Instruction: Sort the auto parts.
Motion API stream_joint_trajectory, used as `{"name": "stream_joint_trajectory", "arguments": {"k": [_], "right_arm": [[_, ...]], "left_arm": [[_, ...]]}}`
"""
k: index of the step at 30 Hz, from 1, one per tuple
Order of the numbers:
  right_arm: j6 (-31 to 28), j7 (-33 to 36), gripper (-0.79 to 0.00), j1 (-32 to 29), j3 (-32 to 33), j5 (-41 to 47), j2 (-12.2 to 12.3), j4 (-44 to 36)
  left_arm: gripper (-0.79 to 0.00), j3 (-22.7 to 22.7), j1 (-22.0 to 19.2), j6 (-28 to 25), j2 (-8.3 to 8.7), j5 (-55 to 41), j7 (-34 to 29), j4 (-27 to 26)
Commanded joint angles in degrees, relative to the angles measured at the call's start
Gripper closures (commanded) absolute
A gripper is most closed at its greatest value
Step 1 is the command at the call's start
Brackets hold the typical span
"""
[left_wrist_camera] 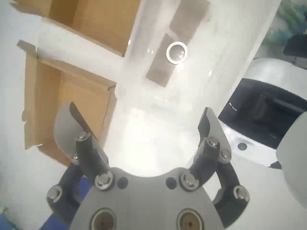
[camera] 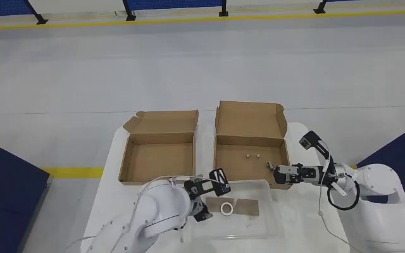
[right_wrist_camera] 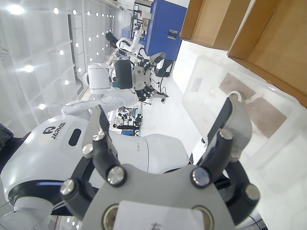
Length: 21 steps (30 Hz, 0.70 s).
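A white ring (camera: 226, 208) lies on a brown cardboard strip (camera: 243, 207) inside the clear plastic bin (camera: 269, 209) at the table's front. My left gripper (left_wrist_camera: 139, 106) hangs open over the bin's left end (camera: 214, 197), with the ring (left_wrist_camera: 177, 53) ahead of it and nothing between its fingers. My right gripper (right_wrist_camera: 163, 104) is open and empty too, hovering at the bin's back right corner (camera: 271, 167) by the right box's front wall. Its finger partly hides the ring (right_wrist_camera: 233, 94). Two small parts (camera: 252, 154) lie in the right cardboard box (camera: 250, 166).
The left cardboard box (camera: 158, 161) stands open beside the right one, both with lids folded back. The boxes sit just behind the bin. The white table (camera: 107, 202) has bare room at the front left.
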Motion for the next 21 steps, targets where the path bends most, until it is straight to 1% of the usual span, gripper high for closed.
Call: {"name": "stream_joint_trajectory", "arguments": {"k": [1, 3, 5, 7, 8, 9, 16, 17, 19, 21], "right_arm": [[0.0, 0.0, -0.785, 0.0, 0.0, 0.0, 0.0, 0.0], [0.0, 0.0, -0.785, 0.0, 0.0, 0.0, 0.0, 0.0], [0.0, 0.0, -0.785, 0.0, 0.0, 0.0, 0.0, 0.0], [0.0, 0.0, -0.785, 0.0, 0.0, 0.0, 0.0, 0.0], [0.0, 0.0, -0.785, 0.0, 0.0, 0.0, 0.0, 0.0], [0.0, 0.0, -0.785, 0.0, 0.0, 0.0, 0.0, 0.0], [0.0, 0.0, -0.785, 0.0, 0.0, 0.0, 0.0, 0.0], [0.0, 0.0, -0.785, 0.0, 0.0, 0.0, 0.0, 0.0], [0.0, 0.0, -0.785, 0.0, 0.0, 0.0, 0.0, 0.0], [0.0, 0.0, -0.785, 0.0, 0.0, 0.0, 0.0, 0.0]], "left_arm": [[-0.785, 4.5, -4.8, 0.7, -0.57, -3.1, -0.7, 3.0], [-0.785, 8.2, -8.9, 1.3, -1.29, -6.1, -1.3, 6.0], [-0.785, 11.4, -11.9, 2.2, -2.14, -9.7, -2.1, 9.3], [-0.785, 13.5, -14.3, 2.2, -3.01, -12.9, -2.2, 11.3], [-0.785, 15.2, -16.0, 2.5, -3.29, -12.1, -2.5, 11.5], [-0.785, 15.8, -16.6, 2.8, -3.34, -11.2, -2.7, 11.4], [-0.785, 15.8, -16.6, 2.8, -3.34, -11.2, -2.7, 11.4], [-0.785, 16.1, -16.2, 2.7, -3.33, -11.1, -2.0, 11.8], [-0.785, 17.6, -15.7, 0.3, -3.63, -10.8, 0.2, 12.7], [-0.785, 18.8, -16.2, -1.6, -4.23, -11.3, 2.3, 15.0]]}}
